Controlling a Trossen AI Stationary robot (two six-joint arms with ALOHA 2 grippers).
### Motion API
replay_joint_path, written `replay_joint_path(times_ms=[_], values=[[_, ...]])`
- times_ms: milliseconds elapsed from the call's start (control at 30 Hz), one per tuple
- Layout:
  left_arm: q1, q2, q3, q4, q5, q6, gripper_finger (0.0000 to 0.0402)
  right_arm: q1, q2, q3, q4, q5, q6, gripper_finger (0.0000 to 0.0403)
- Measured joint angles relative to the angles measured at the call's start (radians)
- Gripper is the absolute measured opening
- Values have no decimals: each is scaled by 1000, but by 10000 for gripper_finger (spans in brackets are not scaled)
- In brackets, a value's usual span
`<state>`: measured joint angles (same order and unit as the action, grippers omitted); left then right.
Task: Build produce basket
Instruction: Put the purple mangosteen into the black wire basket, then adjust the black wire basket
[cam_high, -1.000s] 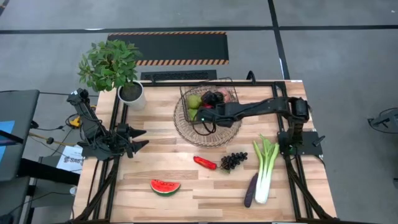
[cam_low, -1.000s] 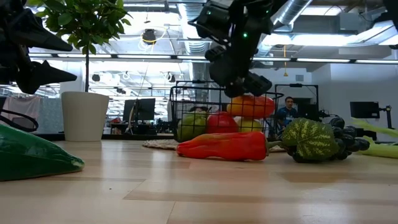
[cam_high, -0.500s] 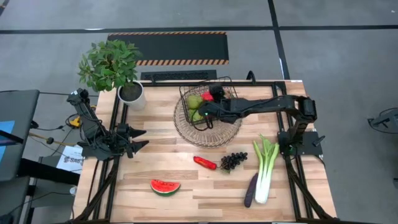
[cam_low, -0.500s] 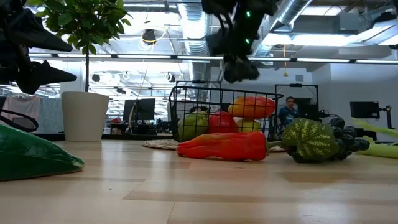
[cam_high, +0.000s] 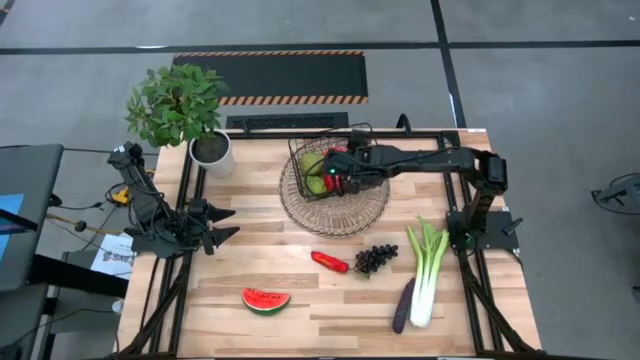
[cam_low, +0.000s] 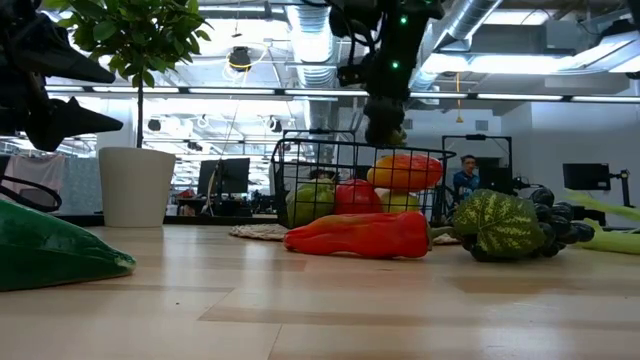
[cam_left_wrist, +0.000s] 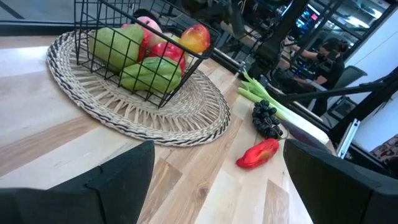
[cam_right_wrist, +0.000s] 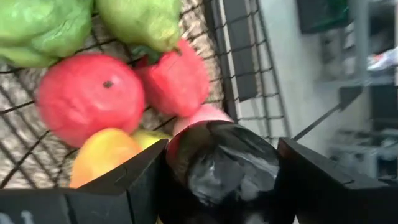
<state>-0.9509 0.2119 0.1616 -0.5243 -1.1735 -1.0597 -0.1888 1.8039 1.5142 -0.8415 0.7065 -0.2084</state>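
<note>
The dark wire basket (cam_high: 298, 150) stands on a round woven tray (cam_high: 335, 218). It holds green pears (cam_right_wrist: 140, 22), a red apple (cam_right_wrist: 90, 106), an orange mango (cam_low: 405, 172), a peach (cam_right_wrist: 199, 117) and a dark glossy piece (cam_right_wrist: 217, 168). My right gripper (cam_high: 335, 177) hangs open over the basket at rim height (cam_low: 385, 135), one finger on each side of the dark piece. On the table lie a chili (cam_high: 329, 262), grapes (cam_high: 375, 258), a watermelon slice (cam_high: 266, 299), a leek (cam_high: 428, 270) and an eggplant (cam_high: 403, 305). My left gripper (cam_high: 226, 222) waits open at the table's left edge. My right gripper (cam_right_wrist: 222, 149) points down into the basket, its fingers (cam_right_wrist: 146, 186) on either side of the dark glossy piece. The piece fills the gap between them. Whether the fingers touch it, I cannot tell.
A leafy plant in a white pot (cam_high: 212, 152) stands at the far left corner. Bare wood lies between the left gripper and the tray. The chili (cam_left_wrist: 258, 152) and grapes (cam_left_wrist: 266, 118) lie close together near the tray's near side.
My right gripper has risen from just above the mango at the basket's near side and moved a little toward the far edge, over the basket's middle, tipping until its fingers point down at a slant. The mango has stayed on top of the fruit in the basket.
</note>
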Motion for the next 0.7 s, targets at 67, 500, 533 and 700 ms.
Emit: replay_joint_path(times_ms=[67,500,533,700], values=[[0,0,0,0,3,0,341,-9,0,0,-17,-27,48,287],[0,0,0,0,6,0,341,-44,0,0,-45,-43,132,396],[0,0,0,0,6,0,341,-44,0,0,-45,-44,141,394],[0,0,0,0,10,-1,341,-60,-9,0,-63,-59,275,382]])
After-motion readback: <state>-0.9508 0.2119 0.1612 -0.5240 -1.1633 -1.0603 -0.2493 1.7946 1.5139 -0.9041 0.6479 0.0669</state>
